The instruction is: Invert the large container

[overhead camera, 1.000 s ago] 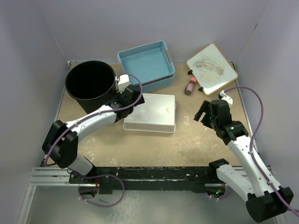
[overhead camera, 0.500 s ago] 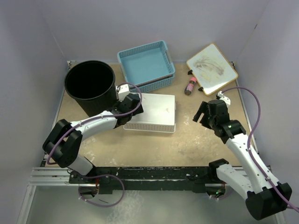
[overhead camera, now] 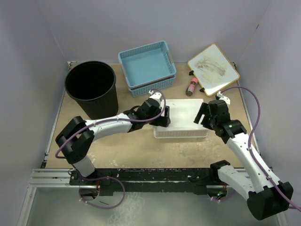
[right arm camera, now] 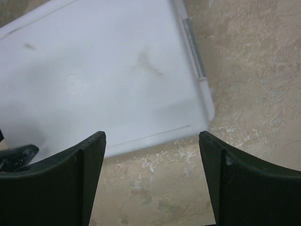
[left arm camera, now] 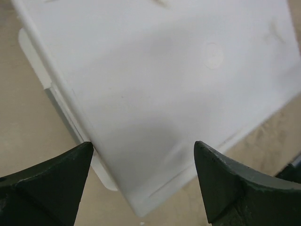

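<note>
The large container, a tall round black bucket (overhead camera: 91, 89), stands upright with its mouth up at the back left of the table. Neither gripper is near it. My left gripper (overhead camera: 162, 117) is open at the left end of an upside-down white basket (overhead camera: 186, 110). In the left wrist view a corner of the basket (left arm camera: 164, 84) lies between my open fingers (left arm camera: 51, 183). My right gripper (overhead camera: 203, 113) is open over the basket's right end. The right wrist view shows the basket's edge (right arm camera: 103, 80) just beyond my fingers (right arm camera: 221, 179).
Two stacked light-blue baskets (overhead camera: 148, 63) sit at the back middle, right of the bucket. A small whiteboard (overhead camera: 213, 69) and a pink bottle (overhead camera: 192, 86) lie at the back right. The walls stand close round the tan table (overhead camera: 141, 146).
The white basket has slid to the right, and my left gripper has moved right with it, away from the bucket. My right arm has barely moved.
</note>
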Robot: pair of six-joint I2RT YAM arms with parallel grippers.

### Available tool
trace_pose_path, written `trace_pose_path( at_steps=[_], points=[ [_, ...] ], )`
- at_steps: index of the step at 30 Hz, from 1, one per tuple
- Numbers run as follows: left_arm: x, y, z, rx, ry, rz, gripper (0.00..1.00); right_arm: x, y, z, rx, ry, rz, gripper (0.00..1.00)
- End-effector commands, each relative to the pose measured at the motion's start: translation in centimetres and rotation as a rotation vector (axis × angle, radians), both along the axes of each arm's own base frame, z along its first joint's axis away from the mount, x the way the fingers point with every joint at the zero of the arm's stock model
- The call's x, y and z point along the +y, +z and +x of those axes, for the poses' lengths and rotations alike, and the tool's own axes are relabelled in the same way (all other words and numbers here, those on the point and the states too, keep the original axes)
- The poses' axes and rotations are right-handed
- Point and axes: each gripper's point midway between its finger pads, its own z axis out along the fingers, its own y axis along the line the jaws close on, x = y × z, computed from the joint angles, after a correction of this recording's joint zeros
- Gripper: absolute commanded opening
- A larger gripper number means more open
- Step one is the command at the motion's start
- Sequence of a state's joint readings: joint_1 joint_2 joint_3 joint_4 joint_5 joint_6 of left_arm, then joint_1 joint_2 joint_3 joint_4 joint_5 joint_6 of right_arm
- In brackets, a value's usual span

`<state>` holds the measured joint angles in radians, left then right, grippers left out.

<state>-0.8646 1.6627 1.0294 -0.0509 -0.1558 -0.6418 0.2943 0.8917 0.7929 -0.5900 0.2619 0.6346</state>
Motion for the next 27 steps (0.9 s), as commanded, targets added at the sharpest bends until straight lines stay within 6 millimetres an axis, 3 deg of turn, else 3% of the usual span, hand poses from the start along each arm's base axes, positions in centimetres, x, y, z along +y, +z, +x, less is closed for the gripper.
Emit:
trace_pose_path(
  at_steps=[1, 3, 7, 10, 13, 16, 18, 23, 27],
  points=[
    [-6.4, 9.3, -3.1, -0.045, -0.329, -0.244, 0.85, 0.2, 1.9, 1.1, -0.028, 0.056, -0.039, 0.82],
    [-5.7, 11.4, -3.1, -0.07, -0.333, -0.219, 0.85, 0.4, 2.0, 1.3, -0.028, 0.064, -0.036, 0.82],
    [-2.2, 13.0, -1.7, -0.128, -0.233, -0.102, 0.86, 2.9, 2.6, 2.4, -0.062, 0.173, 0.038, 0.81],
    [1.5, 14.2, 0.1, -0.142, -0.107, -0.08, 0.86, 6.8, 3.0, 3.0, -0.075, 0.333, 0.107, 0.81],
    [6.2, 16.0, 2.0, -0.162, 0.061, -0.128, 0.86, 10.8, 3.4, 3.5, -0.066, 0.443, 0.057, 0.81],
    [10.3, 18.1, 2.0, -0.227, 0.203, -0.093, 0.86, 14.5, 2.7, 4.1, -0.02, 0.531, 0.058, 0.81],
    [11.5, 19.7, 1.1, -0.245, 0.237, -0.116, 0.86, 17.2, 2.2, 4.7, -0.015, 0.595, 0.094, 0.81],
    [13.2, 21.1, -0.2, -0.297, 0.285, -0.187, 0.87, 24.2, 3.1, 7.2, -0.069, 0.706, 0.154, 0.81],
    [14.9, 21.1, -0.3, -0.313, 0.34, -0.143, 0.88, 27.9, 0.7, 8.7, -0.003, 0.79, 0.177, 0.81]
  ],
)
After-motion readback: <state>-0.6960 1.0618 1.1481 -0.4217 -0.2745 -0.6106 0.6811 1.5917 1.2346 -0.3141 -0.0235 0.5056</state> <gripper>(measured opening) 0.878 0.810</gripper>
